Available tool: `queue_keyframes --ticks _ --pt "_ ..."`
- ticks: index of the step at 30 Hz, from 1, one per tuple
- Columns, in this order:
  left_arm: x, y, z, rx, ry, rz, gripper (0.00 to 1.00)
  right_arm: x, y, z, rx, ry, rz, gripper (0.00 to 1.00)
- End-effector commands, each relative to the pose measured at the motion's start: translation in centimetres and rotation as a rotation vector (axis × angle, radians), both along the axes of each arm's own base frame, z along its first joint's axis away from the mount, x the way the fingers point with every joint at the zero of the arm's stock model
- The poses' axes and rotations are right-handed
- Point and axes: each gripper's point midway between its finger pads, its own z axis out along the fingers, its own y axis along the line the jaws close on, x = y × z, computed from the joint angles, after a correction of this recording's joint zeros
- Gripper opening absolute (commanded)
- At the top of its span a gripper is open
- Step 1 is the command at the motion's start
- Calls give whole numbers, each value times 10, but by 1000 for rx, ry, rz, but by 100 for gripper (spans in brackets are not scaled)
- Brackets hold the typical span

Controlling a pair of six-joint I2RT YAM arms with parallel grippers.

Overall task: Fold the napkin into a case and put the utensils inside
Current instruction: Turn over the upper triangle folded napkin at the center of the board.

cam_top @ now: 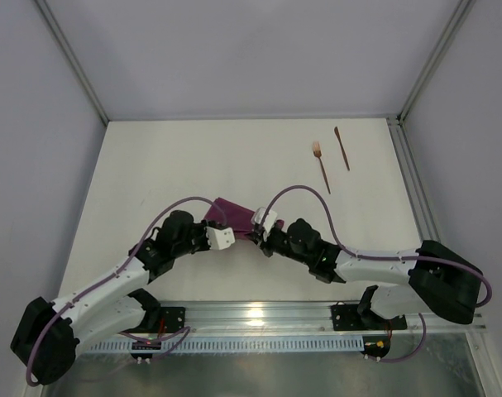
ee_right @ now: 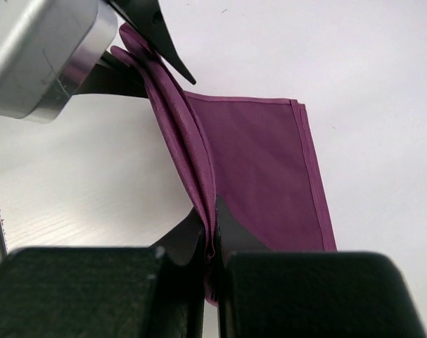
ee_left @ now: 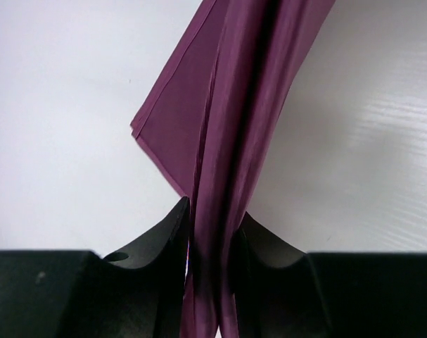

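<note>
The magenta-purple napkin (cam_top: 232, 215) is held folded between both grippers at mid-table, lifted along its near edge. My left gripper (cam_top: 226, 238) is closing on the napkin (ee_left: 227, 127), with cloth bunched between its fingers. My right gripper (cam_top: 260, 225) is shut on the napkin's fold (ee_right: 262, 162); the rest of the cloth hangs down toward the table. The left gripper shows at the top left of the right wrist view (ee_right: 139, 42). The copper fork (cam_top: 321, 165) and knife (cam_top: 341, 148) lie side by side at the far right, away from both grippers.
The white table (cam_top: 151, 182) is bounded by grey walls at the back and sides. A metal rail (cam_top: 259, 314) runs along the near edge by the arm bases. Purple cables loop over both arms.
</note>
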Motion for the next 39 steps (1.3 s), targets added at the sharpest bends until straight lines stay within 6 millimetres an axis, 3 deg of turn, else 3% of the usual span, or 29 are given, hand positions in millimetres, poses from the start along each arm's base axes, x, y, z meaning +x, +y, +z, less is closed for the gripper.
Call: queue_keyframes --ticks 1,16,25,30,34,36,37,39 --pt "4 19 -1 68 -49 54 29 2 -5 21 49 -25 1 4" --pt "-1 55 -14 192 -14 135 22 -1 -16 17 11 -30 6 4" --pt "-1 65 -19 216 -13 165 16 -1 -18 16 1 -32 12 4" --pt "7 69 -14 214 -44 203 0 -3 -17 15 -2 -29 23 4" --pt "20 74 4 178 -100 282 0 -4 -9 20 -17 -29 53 4" --pt "32 78 25 157 -149 347 0 -4 -1 25 -8 -12 74 4" --pt "37 82 33 155 -166 373 0 -3 8 40 16 -16 87 4" --pt "49 91 62 149 -225 432 0 -4 21 48 39 20 107 4"
